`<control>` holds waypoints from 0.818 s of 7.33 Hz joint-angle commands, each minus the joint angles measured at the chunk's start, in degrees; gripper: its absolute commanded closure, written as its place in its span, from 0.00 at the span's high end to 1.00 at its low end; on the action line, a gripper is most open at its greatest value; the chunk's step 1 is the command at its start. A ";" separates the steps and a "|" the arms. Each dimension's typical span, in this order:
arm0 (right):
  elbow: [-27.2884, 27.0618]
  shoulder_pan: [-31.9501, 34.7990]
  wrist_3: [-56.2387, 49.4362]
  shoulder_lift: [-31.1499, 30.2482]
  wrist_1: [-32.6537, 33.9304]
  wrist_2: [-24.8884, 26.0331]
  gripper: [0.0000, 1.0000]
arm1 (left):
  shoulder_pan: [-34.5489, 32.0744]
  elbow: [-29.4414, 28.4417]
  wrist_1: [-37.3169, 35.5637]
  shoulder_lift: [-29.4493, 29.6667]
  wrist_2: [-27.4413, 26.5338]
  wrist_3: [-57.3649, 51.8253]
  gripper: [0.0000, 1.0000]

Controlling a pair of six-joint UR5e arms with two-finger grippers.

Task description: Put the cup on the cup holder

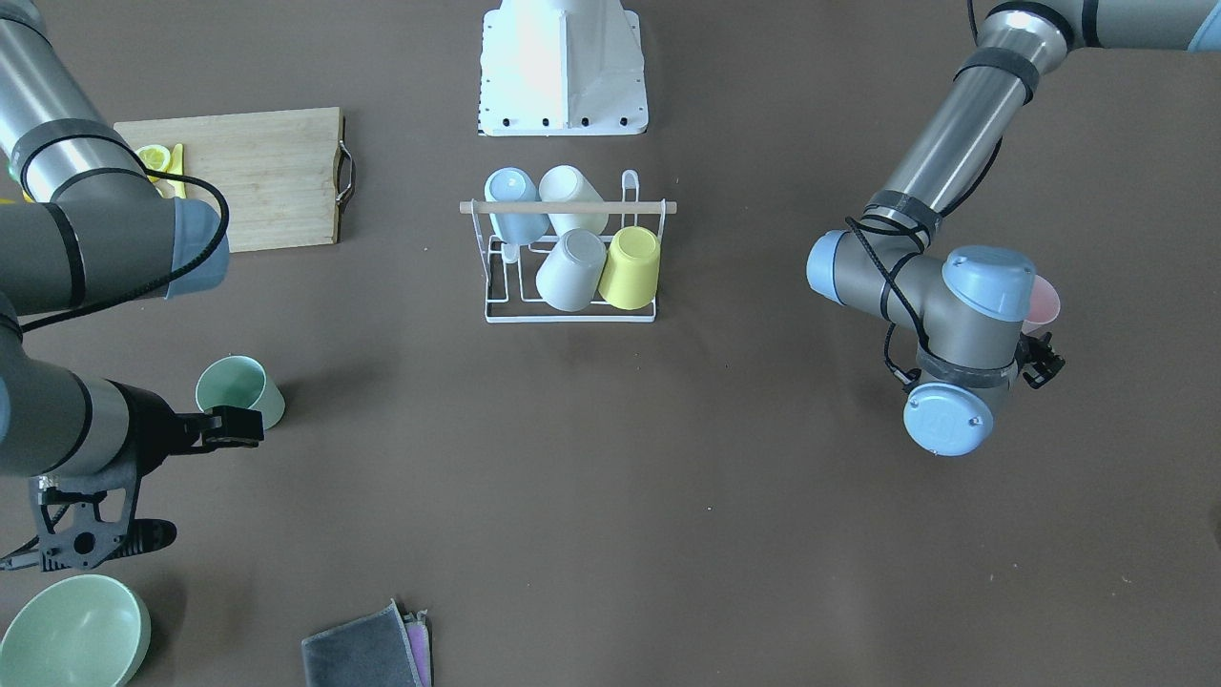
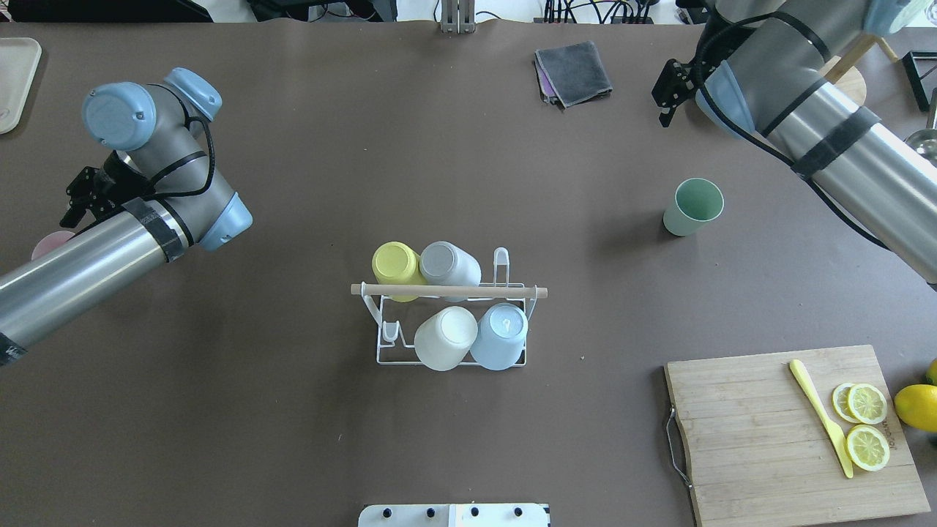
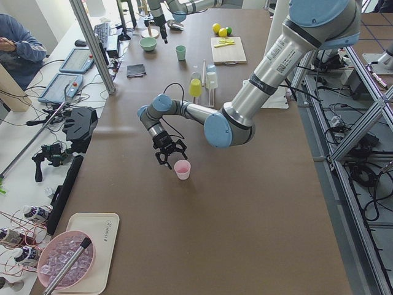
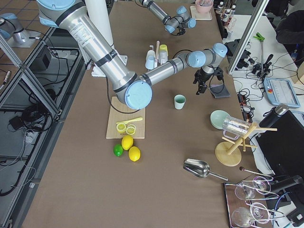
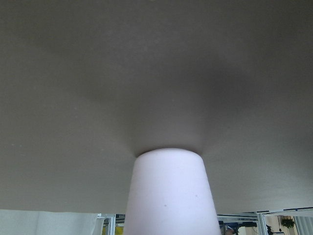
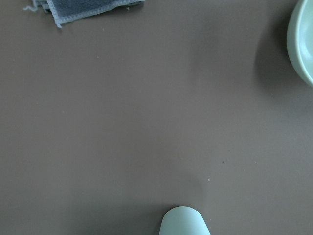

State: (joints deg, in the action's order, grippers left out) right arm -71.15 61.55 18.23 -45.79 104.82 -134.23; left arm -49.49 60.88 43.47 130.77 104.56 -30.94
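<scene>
The white wire cup holder [image 2: 446, 291] with a wooden rod stands mid-table [image 1: 568, 207] and holds a yellow, a grey, a white and a blue cup. A pink cup [image 3: 182, 169] stands upright at the table's left end, partly hidden by the arm in the overhead view [image 2: 45, 243]. My left gripper [image 3: 168, 155] hovers just beside it, open and empty; the cup fills the bottom of the left wrist view [image 5: 171, 196]. A green cup [image 2: 693, 207] stands upright on the right. My right gripper [image 2: 667, 99] is open and empty, apart from it; the cup's base shows in the right wrist view [image 6: 185, 223].
A wooden cutting board [image 2: 776, 432] with lemon slices and a yellow knife lies near the right front. A grey folded cloth [image 2: 573, 71] and a green bowl [image 1: 72, 630] lie at the far side near my right gripper. The white robot base [image 1: 563, 67] is in front of the rack.
</scene>
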 commanded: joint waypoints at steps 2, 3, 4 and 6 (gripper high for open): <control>10.21 -2.22 -9.59 4.12 0.91 0.63 1.00 | 1.32 -0.58 -0.67 -0.25 -1.02 0.00 0.97; 12.42 -3.18 -9.88 5.26 1.00 0.72 1.00 | 1.67 -0.59 -0.67 -0.60 -1.19 0.00 0.97; 14.53 -3.45 -11.45 5.88 1.09 0.81 1.00 | 1.85 -0.67 -0.67 -0.60 -2.85 0.00 0.97; 17.78 -3.63 -16.01 6.23 1.97 0.81 1.00 | 2.11 -0.94 -0.93 -0.69 -3.30 -0.18 0.97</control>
State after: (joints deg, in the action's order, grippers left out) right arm -56.00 58.07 5.18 -39.97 106.43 -133.44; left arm -47.54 60.08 42.74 130.16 101.70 -31.02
